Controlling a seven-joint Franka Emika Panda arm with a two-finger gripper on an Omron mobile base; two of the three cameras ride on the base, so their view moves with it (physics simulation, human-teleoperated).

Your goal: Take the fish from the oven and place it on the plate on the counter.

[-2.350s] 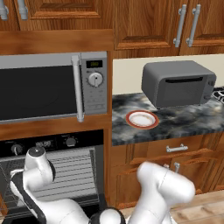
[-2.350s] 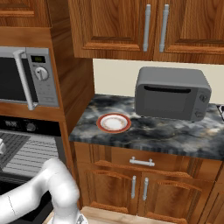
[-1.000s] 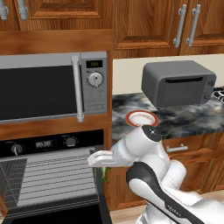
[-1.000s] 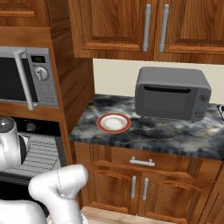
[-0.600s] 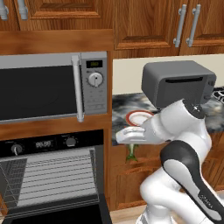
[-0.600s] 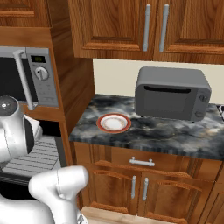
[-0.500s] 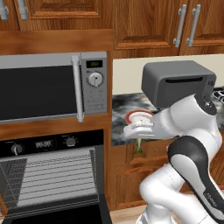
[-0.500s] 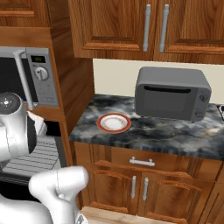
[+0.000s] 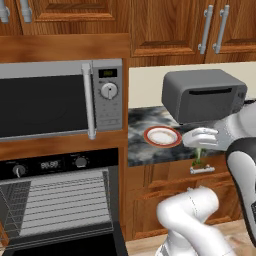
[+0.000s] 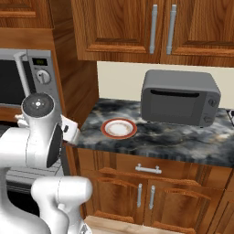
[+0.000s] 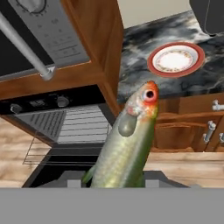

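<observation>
The fish (image 11: 127, 144), green and silvery with a red-orange head, stands up between my fingertips in the hand view. My gripper (image 9: 199, 150) is shut on it, and the fish (image 9: 198, 159) hangs from the hand in front of the counter's edge. The white plate (image 9: 162, 136) with a red-orange rim lies on the marbled counter (image 9: 140, 150), just left of the hand. The plate (image 11: 176, 60) lies beyond the fish's head in the hand view; it (image 10: 119, 128) is bare. The black oven (image 9: 65, 205) stands with its door down and its wire racks showing.
A silver microwave (image 9: 60, 100) sits above the oven. On the counter behind the plate stands a grey toaster oven (image 9: 205, 95). Wooden drawers with silver handles (image 10: 148, 169) lie under the counter, wooden cabinets above. My own arm (image 10: 41, 137) blocks the left of the right base view.
The arm has swung out of the oven and rightward along the counter front, carrying the fish, and now holds it just right of the plate. The plate has not moved.
</observation>
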